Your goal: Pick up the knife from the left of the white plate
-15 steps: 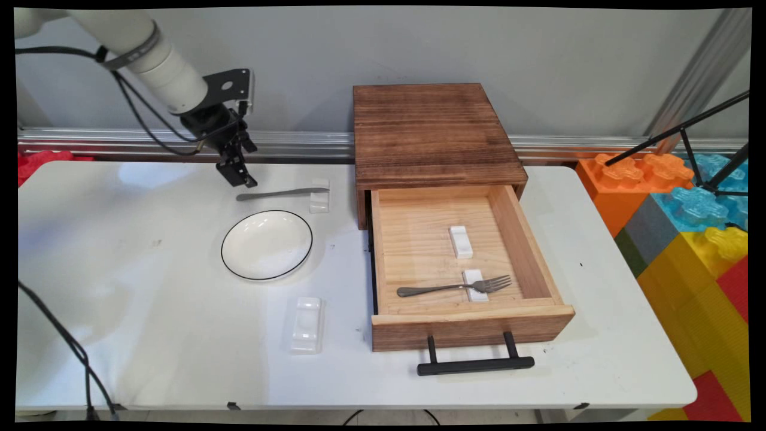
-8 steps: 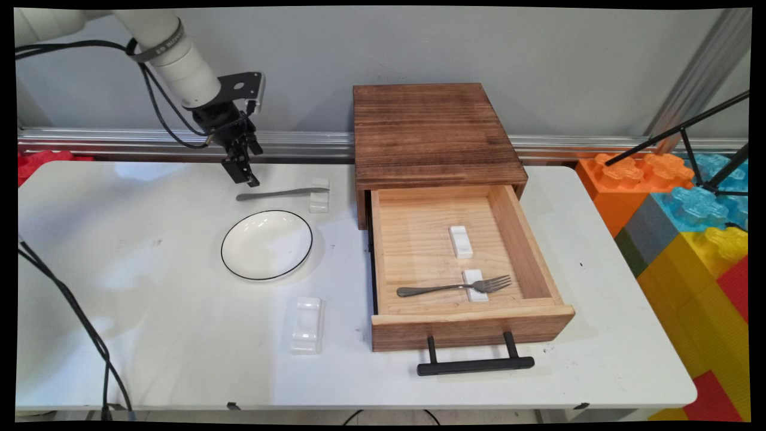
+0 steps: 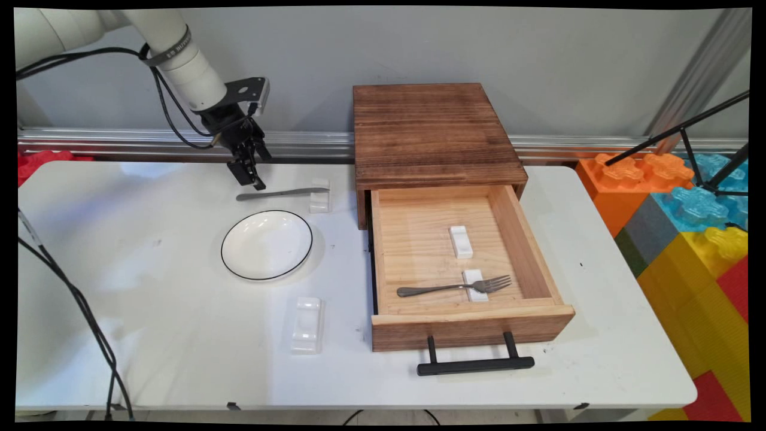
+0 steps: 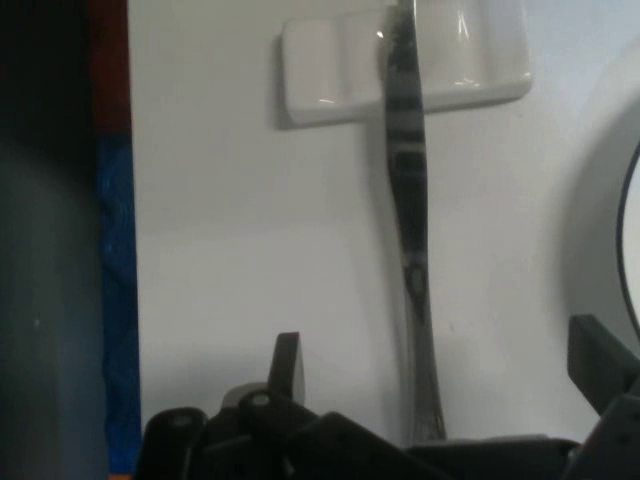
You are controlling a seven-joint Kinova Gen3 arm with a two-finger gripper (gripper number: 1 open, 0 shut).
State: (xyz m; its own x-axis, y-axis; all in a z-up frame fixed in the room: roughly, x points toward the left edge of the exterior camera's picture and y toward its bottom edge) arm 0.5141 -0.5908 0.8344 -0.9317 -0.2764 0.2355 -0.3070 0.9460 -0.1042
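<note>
- We see the gripper (image 3: 251,179) poised over the handle end of a table knife (image 3: 281,193), near the far left part of the white table (image 3: 149,299).
- In the hand view the gripper (image 4: 440,365) has its two fingers spread well apart, released and holding nothing. The knife's handle (image 4: 420,330) runs up between them.
- The fingertips touch neither the knife nor the table; they are well above both.
- The knife is slim, grey metal and shiny. It lies lengthwise along the table's far side, with its blade end propped on a small white ceramic rest (image 3: 319,200) and its handle end down on the table.
- In the hand view the blade crosses that rest (image 4: 330,65) near its middle, so the knife sits slightly tilted.
- Just on the near side of the knife stands an empty white plate with a thin black rim (image 3: 267,244), apart from the knife.
- Nearer to us lies a larger white rest (image 3: 306,323), with nothing on it.
- To the right stands a wooden cabinet (image 3: 431,131) with its drawer (image 3: 526,251) pulled open.
- Inside the drawer a fork (image 3: 455,288) lies with its neck across one small white rest (image 3: 476,284), and a second small rest (image 3: 461,242) sits bare behind it.
</note>
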